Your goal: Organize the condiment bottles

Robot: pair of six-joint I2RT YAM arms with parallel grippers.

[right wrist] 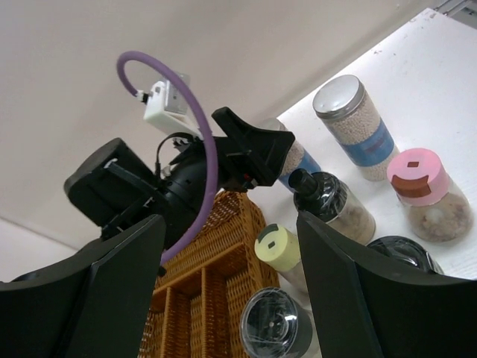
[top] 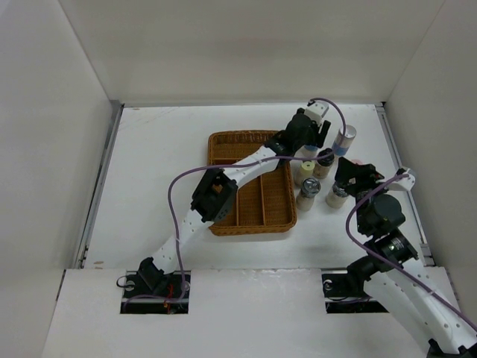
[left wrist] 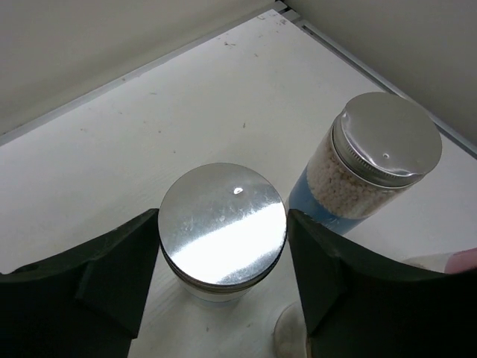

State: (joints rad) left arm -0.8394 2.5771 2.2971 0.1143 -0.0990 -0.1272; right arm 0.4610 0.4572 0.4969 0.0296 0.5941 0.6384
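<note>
I have the left tool stretched across the wicker tray to the far right of the surface. Its fingers sit against either side of a silver-capped bottle, though I cannot tell whether they are actually clamping it. The second silver-capped bottle stands upright just beside it, with the cream-capped bottle, the pink-capped bottle and the dark-capped bottles clustered on the surface just right of the tray. My right tool hovers by that cluster, fingers spread wide around nothing.
</note>
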